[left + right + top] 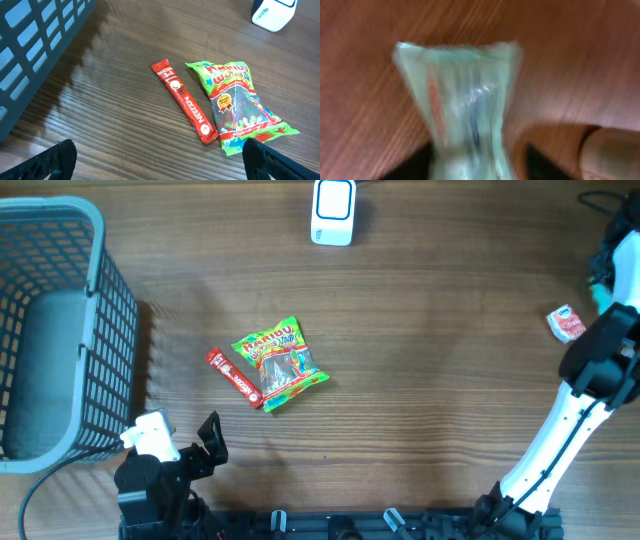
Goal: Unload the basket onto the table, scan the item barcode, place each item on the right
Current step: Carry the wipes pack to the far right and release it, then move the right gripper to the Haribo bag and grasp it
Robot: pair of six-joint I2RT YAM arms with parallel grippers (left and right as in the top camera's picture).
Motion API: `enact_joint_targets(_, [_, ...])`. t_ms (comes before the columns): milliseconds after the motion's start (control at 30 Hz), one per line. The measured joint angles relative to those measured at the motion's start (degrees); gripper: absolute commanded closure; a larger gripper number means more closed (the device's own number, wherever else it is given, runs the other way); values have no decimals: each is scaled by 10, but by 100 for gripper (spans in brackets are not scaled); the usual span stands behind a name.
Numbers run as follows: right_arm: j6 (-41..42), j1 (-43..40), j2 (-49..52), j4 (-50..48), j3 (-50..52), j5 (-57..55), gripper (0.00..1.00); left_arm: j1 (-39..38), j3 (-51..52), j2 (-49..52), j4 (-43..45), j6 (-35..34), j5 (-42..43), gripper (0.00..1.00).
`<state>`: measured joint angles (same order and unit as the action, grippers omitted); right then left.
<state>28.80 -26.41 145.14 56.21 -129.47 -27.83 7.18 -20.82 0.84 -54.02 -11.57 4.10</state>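
Note:
A blurred pale teal packet (465, 100) lies between the fingers of my right gripper (477, 165). Bare wood shows between the packet and the right finger (540, 162), so the jaws stand apart and open. Seen from overhead, that gripper (604, 280) is at the far right edge with a bit of teal (599, 294) under it. The white scanner (333, 212) stands at the back centre, far from it. My left gripper (182, 437) rests open near the front left, with nothing between its fingers (280, 162).
A green gummy bag (280, 362) and a red coffee stick (234, 377) lie mid-table, also seen as bag (237, 102) and stick (185, 100). A small red and white packet (566, 323) lies at the right. A grey basket (100, 330) stands at the left.

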Motion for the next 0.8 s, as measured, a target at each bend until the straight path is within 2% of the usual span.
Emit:
enact_joint_targets(200, [-3, 18, -33, 25, -8, 58, 0, 0, 0, 0, 0, 0, 0, 0])
enact_joint_targets(367, [-21, 98, -179, 95, -20, 168, 1, 0, 0, 0, 0, 0, 0, 0])
enact_joint_targets(433, [-64, 152, -217, 114, -32, 223, 0, 0, 0, 0, 0, 0, 0, 0])
enact_joint_targets(467, [-111, 196, -229, 130, -37, 280, 1, 0, 0, 0, 0, 0, 0, 0])
enact_joint_targets(600, [-232, 331, -226, 206, -17, 441, 1, 0, 0, 0, 0, 0, 0, 0])
enact_joint_targets(700, [-271, 447, -219, 211, -3, 471, 0, 0, 0, 0, 0, 0, 0, 0])
enact_joint_targets(800, [-256, 551, -217, 211, 0, 419, 0, 0, 0, 0, 0, 0, 0, 0])
